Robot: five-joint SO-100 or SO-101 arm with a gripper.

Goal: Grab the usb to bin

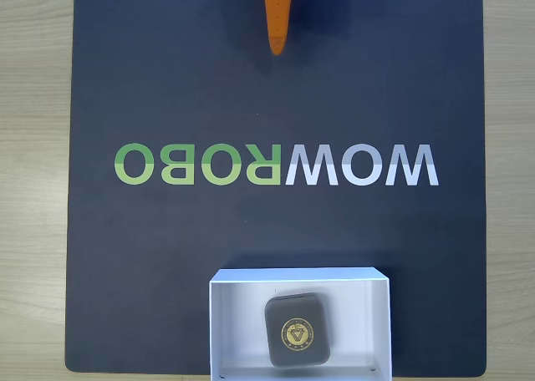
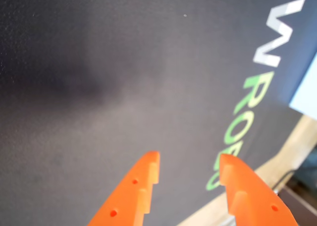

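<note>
At six o'clock in the fixed view, the usb point(image 1: 298, 330) lies inside the bin point(image 1: 219, 314). It looks light, rigid and smooth, best pinched across its flat sides. Up at twelve, the gripper point(image 2: 188, 166) is slightly open and empty.

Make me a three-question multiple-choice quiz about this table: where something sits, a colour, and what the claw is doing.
1. Where is the usb?
A. on the lettering
B. inside the bin
C. on the bare wood

2. What colour are the fingers?
A. orange
B. blue
C. white

3. How is the gripper?
A. shut on the usb
B. slightly open, holding nothing
C. shut on a cable

Answers: 1 B, white walls surround the grey block; 2 A, both prongs are orange; 3 B, mat shows through the gap.
</note>
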